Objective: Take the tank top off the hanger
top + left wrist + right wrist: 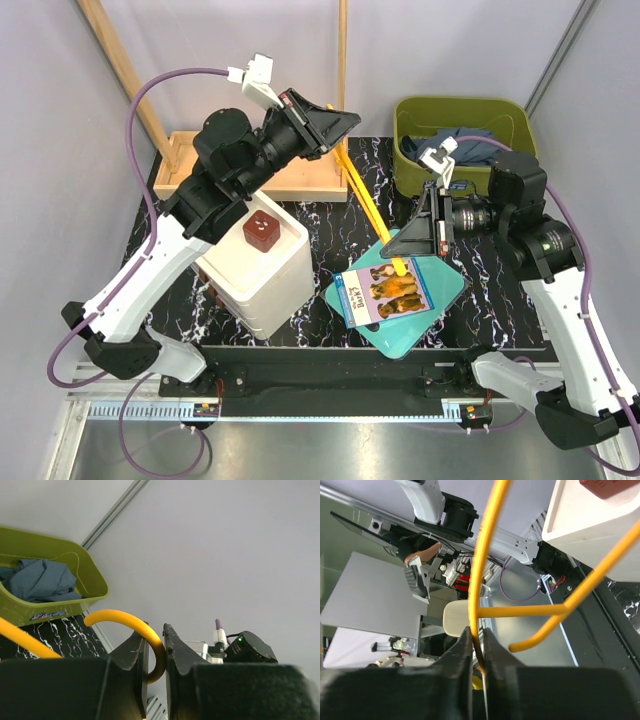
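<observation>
The yellow-orange hanger [366, 203] is bare and held in the air between my two grippers. My left gripper [345, 125] is shut on its hook [125, 617], as the left wrist view [154, 632] shows. My right gripper [405, 240] is shut on one thin curved arm of the hanger [485, 555], pinched between the jaws in the right wrist view [476, 632]. The dark slate-blue tank top [470, 145] lies crumpled in the green bin [460, 105] at the back right. It also shows in the left wrist view [42, 580].
A stack of white containers [255, 280] with a red-brown cube [262, 231] on top stands left of centre. A teal board [440, 300] with a picture book [388, 290] lies below the hanger. The wooden rack base [285, 182] and its posts stand at the back.
</observation>
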Controlling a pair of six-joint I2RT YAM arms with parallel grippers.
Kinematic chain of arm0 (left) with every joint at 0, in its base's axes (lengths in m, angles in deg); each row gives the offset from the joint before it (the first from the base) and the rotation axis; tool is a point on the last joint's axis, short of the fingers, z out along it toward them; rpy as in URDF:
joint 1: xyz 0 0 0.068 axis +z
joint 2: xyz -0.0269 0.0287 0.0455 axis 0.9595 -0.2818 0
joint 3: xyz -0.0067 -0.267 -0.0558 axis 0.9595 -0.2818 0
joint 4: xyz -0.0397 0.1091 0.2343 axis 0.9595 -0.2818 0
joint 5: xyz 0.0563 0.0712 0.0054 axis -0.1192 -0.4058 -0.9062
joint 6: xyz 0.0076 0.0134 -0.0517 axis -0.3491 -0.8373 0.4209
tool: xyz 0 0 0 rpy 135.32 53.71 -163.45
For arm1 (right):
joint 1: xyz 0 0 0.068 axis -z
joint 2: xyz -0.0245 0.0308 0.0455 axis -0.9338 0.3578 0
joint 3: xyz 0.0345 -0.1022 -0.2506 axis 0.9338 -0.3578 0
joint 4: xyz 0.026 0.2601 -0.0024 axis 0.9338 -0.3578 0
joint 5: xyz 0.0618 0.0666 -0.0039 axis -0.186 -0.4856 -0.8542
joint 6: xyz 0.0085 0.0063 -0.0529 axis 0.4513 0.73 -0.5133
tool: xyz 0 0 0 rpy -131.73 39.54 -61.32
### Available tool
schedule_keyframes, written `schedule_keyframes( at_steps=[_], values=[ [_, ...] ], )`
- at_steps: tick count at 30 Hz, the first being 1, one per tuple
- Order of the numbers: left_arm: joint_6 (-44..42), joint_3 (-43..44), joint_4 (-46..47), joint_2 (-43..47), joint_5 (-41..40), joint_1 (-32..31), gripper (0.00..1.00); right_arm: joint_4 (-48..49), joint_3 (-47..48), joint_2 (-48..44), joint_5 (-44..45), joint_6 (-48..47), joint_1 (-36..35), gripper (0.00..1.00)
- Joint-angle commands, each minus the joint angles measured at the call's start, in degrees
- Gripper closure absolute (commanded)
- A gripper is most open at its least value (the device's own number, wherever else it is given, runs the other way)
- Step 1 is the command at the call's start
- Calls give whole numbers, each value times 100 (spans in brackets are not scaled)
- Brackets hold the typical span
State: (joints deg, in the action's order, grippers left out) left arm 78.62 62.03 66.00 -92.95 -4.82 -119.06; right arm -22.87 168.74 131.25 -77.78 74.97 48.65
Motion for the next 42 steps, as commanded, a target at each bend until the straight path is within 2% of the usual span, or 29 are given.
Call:
schedule_keyframes(
  at_steps=[1, 3, 5, 6, 8, 9, 12, 13, 18, 23, 28, 37, 42],
  values=[
    [3, 178, 330, 103, -69, -10, 100, 167, -78, -97, 316, 103, -36, 100],
    [-32, 160, 313, 130, -244, -10, 96, 167, -148, -184, 613, 85, -36, 100],
    [-76, 98, 313, 182, -245, -10, 85, 167, -175, -246, 799, 15, -36, 100],
    [-111, 63, 321, 209, -262, -10, 71, 175, -175, -264, 904, -11, -36, 100],
    [-155, -68, 321, 331, -332, -10, 60, 211, -157, -238, 949, -20, -36, 100],
    [-243, -130, 321, 393, -367, -10, 48, 228, -122, -220, 975, -29, -36, 100],
    [-549, -393, 348, 709, -569, -1, 32, 351, -96, -141, 967, 23, -45, 100],
    [-655, -516, 348, 901, -631, -1, 30, 438, -104, -115, 949, 50, -36, 100],
    [-1139, -912, 102, 1630, -1140, -1, 29, 1017, -78, 174, 853, 401, -36, 100],
    [-1114, -1755, 31, 2431, -1509, -1, 30, 1625, 132, 579, 677, 840, -80, 100],
    [-1096, -2187, -187, 3160, -1861, -1, 30, 1880, 607, 1299, 703, 938, -526, 100],
    [-1210, -2310, -557, 3777, -2116, -1, 30, 2258, 2188, 2758, 1441, 1227, -783, 100],
    [-1237, -2301, -785, 3970, -2327, -1, 30, 2548, 3725, 3777, 2065, 1386, -783, 100]
  ],
)
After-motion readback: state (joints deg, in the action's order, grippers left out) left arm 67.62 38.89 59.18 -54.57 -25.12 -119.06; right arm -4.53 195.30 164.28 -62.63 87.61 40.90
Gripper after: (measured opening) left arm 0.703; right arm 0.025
